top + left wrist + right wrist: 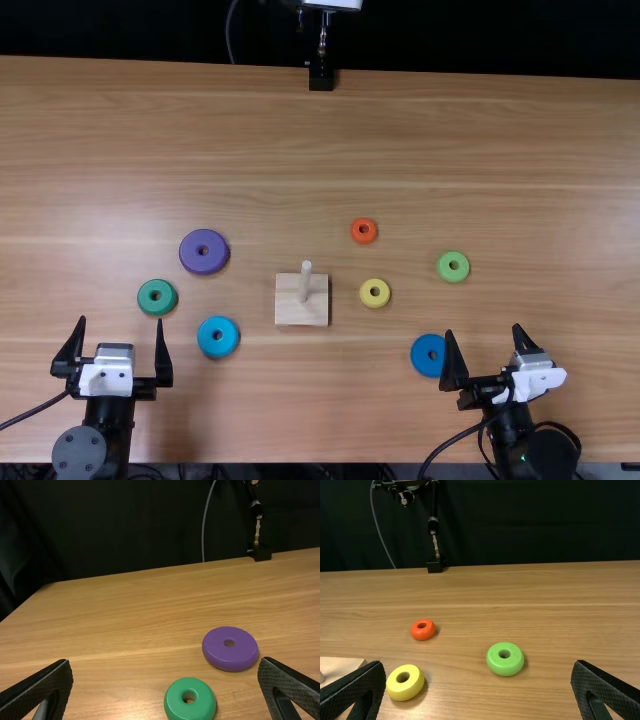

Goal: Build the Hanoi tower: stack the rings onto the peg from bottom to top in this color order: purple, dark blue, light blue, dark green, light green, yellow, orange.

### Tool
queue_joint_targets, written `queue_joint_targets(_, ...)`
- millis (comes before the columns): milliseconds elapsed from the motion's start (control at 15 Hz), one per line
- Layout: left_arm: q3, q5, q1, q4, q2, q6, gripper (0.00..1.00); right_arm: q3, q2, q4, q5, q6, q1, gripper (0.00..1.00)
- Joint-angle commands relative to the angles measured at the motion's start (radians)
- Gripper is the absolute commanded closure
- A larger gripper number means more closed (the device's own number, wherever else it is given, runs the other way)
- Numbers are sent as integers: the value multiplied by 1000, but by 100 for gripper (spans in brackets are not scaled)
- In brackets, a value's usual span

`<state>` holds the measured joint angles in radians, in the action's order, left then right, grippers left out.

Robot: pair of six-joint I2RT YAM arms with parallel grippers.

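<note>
Left gripper lies low in the top view, between 8 and 9 o'clock from the peg's base, if 12 points to the far edge of the table; its claw is spread wide. Just past one of its fingertips, at 9 o'clock from the base, sits the dark green ring. Purple ring lies flat at 10 o'clock, and light blue ring at 8, both on bare wood.

At the clock's centre sits the square wooden base with its pale peg upright and bare. A small black stand marks 12 o'clock, at the table's far edge.

Orange ring lies between 1 and 2 o'clock, yellow ring at 3, near the base. Farther out, dark blue ring is close to 4 o'clock, just beside one fingertip of the right gripper, and light green ring is between 2 and 3. Last comes the right gripper itself, between 3 and 4 o'clock, its claw also spread wide.
</note>
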<state>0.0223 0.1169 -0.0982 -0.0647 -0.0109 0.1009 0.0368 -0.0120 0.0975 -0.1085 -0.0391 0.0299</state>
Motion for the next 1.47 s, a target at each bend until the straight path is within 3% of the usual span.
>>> queue_joint_targets(0, -22, 3, -1, -5, 11, 2, 0, -21, 12, -1, -2, -1, -7, 0)
queue_joint_targets(600, -22, 10, -1, -5, 11, 4, 0, -21, 12, -1, -2, -1, -7, 0)
queue_joint_targets(1133, -15, -6, -1, 9, 11, 4, 0, -21, 12, -1, -2, -1, -7, 0)
queue_joint_targets(1400, 145, 6, -1, -7, 11, 2, 0, -21, 12, -1, -2, -1, -7, 0)
